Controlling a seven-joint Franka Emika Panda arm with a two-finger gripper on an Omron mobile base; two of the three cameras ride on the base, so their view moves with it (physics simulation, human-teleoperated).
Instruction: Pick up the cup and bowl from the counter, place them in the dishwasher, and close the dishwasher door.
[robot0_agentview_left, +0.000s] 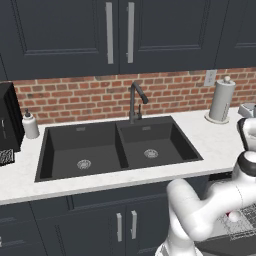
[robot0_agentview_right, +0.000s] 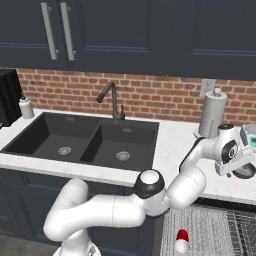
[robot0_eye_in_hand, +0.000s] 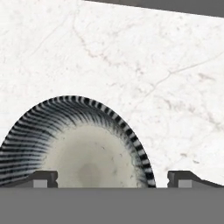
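**Gripper wide above bowl; cup in rack**

The two-finger gripper (robot0_eye_in_hand: 112, 177) is held wide apart over the black-and-white striped bowl with a pale inside (robot0_eye_in_hand: 83, 148), which rests on the white marbled stone counter (robot0_eye_in_hand: 144, 57). The small red cup (robot0_agentview_right: 182, 241) is seen lying in the pale grey wire rack of the dishwasher (robot0_agentview_right: 215, 230), near right.

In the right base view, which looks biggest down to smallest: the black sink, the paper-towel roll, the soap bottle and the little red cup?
1. Black sink, by far.
2. Paper-towel roll.
3 and 4. Soap bottle and red cup look alike in size; the cup lies nearer the camera, so I won't rank them.
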